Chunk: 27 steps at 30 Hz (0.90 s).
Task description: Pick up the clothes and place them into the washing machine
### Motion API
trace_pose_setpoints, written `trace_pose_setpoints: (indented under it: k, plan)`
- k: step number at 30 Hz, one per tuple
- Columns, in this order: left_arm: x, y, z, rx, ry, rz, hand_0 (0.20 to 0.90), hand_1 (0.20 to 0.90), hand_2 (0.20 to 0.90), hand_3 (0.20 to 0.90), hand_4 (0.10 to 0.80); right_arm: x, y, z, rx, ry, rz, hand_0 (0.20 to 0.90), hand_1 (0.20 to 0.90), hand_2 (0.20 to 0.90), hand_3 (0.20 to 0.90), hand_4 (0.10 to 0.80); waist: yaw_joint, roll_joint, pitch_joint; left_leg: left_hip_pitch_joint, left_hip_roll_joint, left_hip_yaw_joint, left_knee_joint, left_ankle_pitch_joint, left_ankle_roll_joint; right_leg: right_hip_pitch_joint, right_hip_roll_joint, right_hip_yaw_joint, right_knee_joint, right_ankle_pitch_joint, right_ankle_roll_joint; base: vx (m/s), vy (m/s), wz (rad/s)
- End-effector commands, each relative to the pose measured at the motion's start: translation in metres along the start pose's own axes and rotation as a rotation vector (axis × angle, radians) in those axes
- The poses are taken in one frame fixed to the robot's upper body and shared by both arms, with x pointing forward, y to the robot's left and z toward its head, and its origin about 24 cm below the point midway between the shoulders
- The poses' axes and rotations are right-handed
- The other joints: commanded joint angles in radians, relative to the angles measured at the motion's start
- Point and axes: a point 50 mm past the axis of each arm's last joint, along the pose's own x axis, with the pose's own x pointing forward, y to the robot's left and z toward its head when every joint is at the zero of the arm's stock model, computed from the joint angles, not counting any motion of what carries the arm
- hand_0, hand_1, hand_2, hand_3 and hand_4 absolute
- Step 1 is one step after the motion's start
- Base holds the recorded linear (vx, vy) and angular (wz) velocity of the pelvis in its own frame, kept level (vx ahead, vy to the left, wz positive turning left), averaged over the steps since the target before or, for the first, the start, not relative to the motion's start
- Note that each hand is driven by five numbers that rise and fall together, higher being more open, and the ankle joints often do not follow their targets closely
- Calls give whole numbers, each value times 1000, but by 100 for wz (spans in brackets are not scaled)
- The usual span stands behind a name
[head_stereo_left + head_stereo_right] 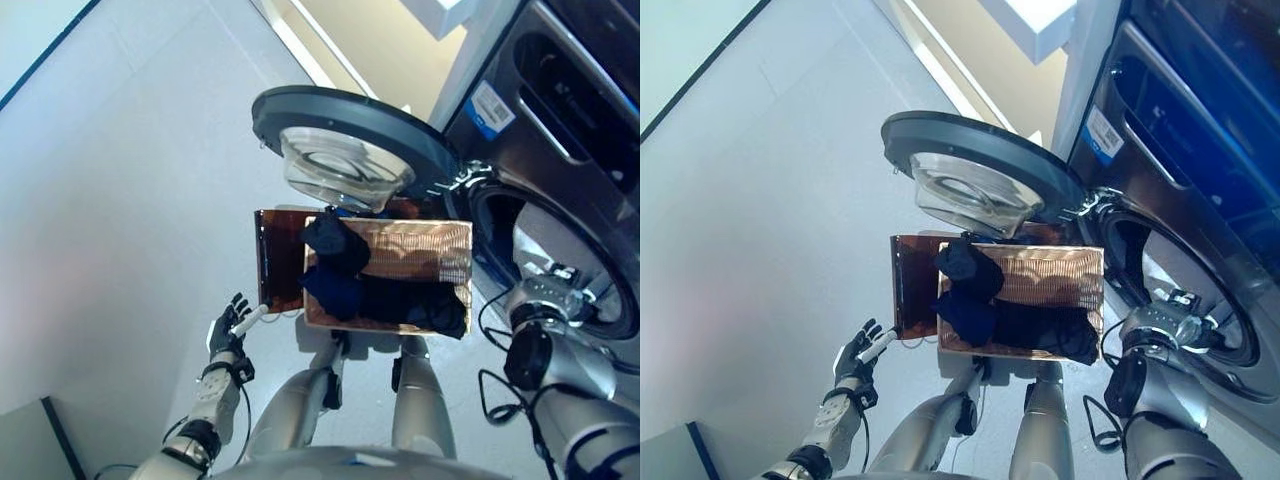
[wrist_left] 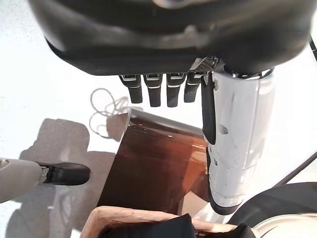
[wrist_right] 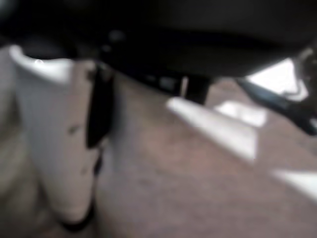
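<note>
Left hand [image 1: 228, 335] fingers spread wide, empty, beside brown woven basket [image 1: 420, 255] of dark navy clothes [image 1: 340, 270]; right hand [image 3: 64, 148] fingers unclear.

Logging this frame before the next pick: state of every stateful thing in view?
Washing machine round glass door: swung wide open.
Washing machine drum: open; contents not visible.
Brown woven basket: holds clothes.
Dark blue clothes: piled in basket, none picked.
Left robot hand: open, empty, beside basket.
Right robot hand: near drum; fingers unclear.
</note>
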Motion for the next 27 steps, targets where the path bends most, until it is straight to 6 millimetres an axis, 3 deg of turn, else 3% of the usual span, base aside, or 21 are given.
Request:
trace_pose_setpoints:
  k: [1, 3, 10, 16, 22, 27]
  plan:
    - [-4, 15, 1, 21, -41, 46, 900, 900, 900, 900, 800, 1, 54, 72, 29, -308, 167, 200, 200, 200, 200, 300, 0, 8, -62, -49, -24, 29, 47, -46, -74, 0, 10, 9, -13, -3, -32, 0, 0, 0]
    - [-4, 13, 1, 18, -43, 38, 900, 900, 900, 900, 800, 0, 57, 72, 20, -307, 179, 200, 200, 200, 200, 300, 0, 13, -63, -50, -25, 30, 43, -44, -74, -4, 11, 11, -12, -3, -32, 0, 0, 0]
    - [-4, 9, 12, -8, -100, -4, 900, 900, 900, 900, 800, -22, 103, 68, -66, -300, 393, 200, 200, 200, 200, 300, 14, 40, -59, -55, -30, 37, 21, -29, -79, -37, 9, 24, 5, -4, -34, 0, 0, 0]
    - [-5, 8, 12, -10, -102, -23, 900, 900, 900, 900, 800, -41, 130, 60, -65, -290, 509, 200, 200, 200, 200, 300, 25, 42, -66, -57, -26, 35, 12, -21, -83, -48, 15, 26, 12, -9, -38, 8, -18, 1]
    - [-4, 8, 14, -10, -107, -24, 900, 900, 900, 900, 800, -57, 146, 55, -26, -283, 585, 200, 200, 200, 200, 300, 28, 34, -80, -60, -23, 33, 13, -21, -88, -51, 18, 23, 16, -15, -38, 6, -13, 2]
    - [-3, 11, 16, -15, -116, -10, 900, 900, 900, 900, 800, -60, 147, 46, -66, -269, 623, 200, 200, 200, 200, 300, 30, 27, -86, -61, -20, 33, 12, -22, -89, -52, 20, 17, 14, -16, -40, 0, 0, 0]
